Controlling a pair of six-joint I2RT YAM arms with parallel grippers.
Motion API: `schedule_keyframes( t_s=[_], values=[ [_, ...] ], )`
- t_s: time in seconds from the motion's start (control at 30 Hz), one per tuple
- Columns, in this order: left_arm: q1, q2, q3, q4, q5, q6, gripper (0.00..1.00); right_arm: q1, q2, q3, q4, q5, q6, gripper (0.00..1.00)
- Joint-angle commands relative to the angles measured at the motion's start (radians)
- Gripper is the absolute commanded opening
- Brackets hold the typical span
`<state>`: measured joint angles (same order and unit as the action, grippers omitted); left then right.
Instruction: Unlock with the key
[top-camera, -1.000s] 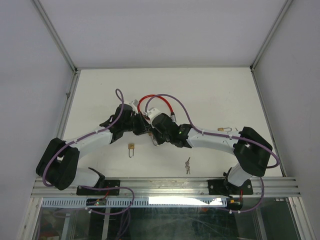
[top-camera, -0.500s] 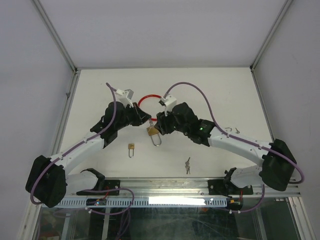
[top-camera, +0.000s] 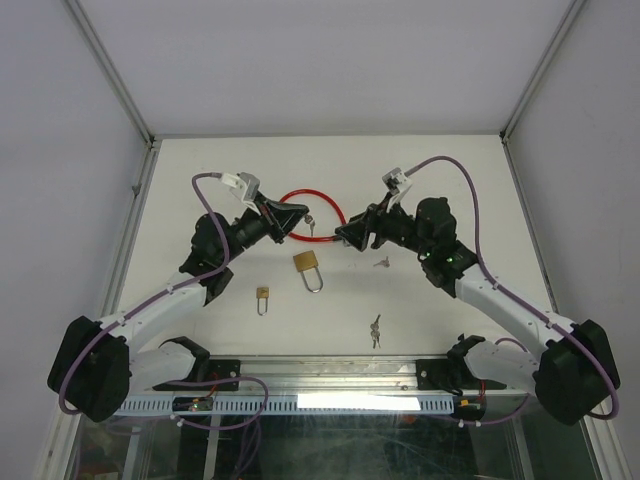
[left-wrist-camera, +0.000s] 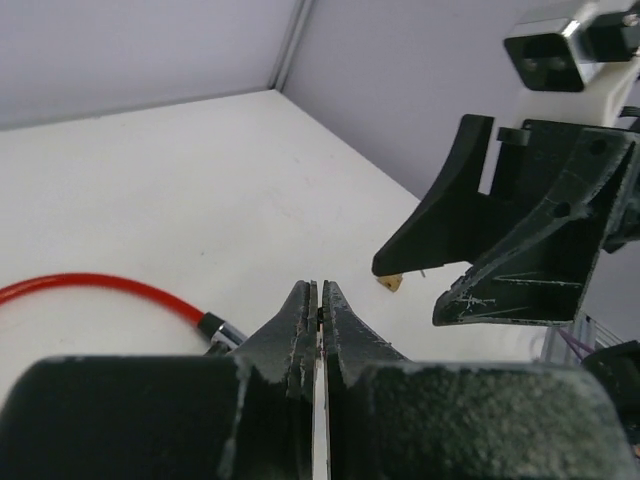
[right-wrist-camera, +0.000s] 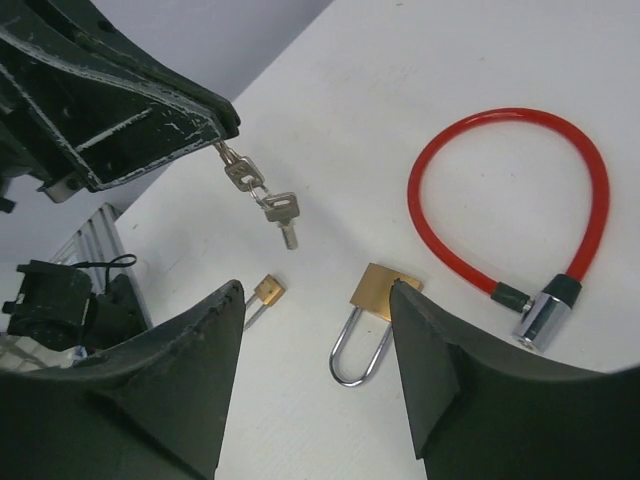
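Observation:
A brass padlock (top-camera: 307, 266) with a long steel shackle lies flat on the white table, its body (right-wrist-camera: 384, 291) showing between my right fingers. My right gripper (right-wrist-camera: 316, 292) hangs open above it, holding nothing. The right fingertip covers only the edge of the padlock's body, but I cannot tell whether it is locked. Up and to the left, my left gripper (top-camera: 302, 214) is shut on a small ring, from which the key (right-wrist-camera: 281, 211) dangles in the air. In the left wrist view its jaws (left-wrist-camera: 318, 290) are pressed together, and the right gripper (left-wrist-camera: 500, 240) faces it.
A red cable lock (top-camera: 300, 200) loops on the table behind both grippers, its chrome end (right-wrist-camera: 545, 315) near the right finger. A smaller brass padlock (top-camera: 262, 297) lies front left. A loose key (top-camera: 381, 262) and a key bunch (top-camera: 375, 330) lie to the right.
My right gripper opened and let go of the brass padlock, which now lies on the table. Both arms pulled up and apart, the left taking the key with it.

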<state>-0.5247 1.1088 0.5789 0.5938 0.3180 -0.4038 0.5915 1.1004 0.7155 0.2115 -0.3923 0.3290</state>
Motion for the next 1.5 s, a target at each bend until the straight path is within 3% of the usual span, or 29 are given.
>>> schedule_keyframes(
  t_s=[0.0,0.4,0.9,1.47],
  values=[
    [-0.011,0.029,-0.008,0.299,0.134,-0.025,0.00,-0.040,-0.022,-0.034,0.260,-0.216,0.086,0.63],
    [-0.010,0.028,0.036,0.259,0.280,-0.093,0.00,-0.048,0.047,-0.020,0.497,-0.348,0.153,0.66],
    [-0.010,0.058,0.028,0.384,0.344,-0.214,0.00,-0.032,0.133,0.004,0.604,-0.414,0.225,0.52],
    [-0.011,0.065,0.022,0.417,0.345,-0.239,0.00,-0.013,0.185,0.022,0.689,-0.450,0.268,0.29]
  ],
)
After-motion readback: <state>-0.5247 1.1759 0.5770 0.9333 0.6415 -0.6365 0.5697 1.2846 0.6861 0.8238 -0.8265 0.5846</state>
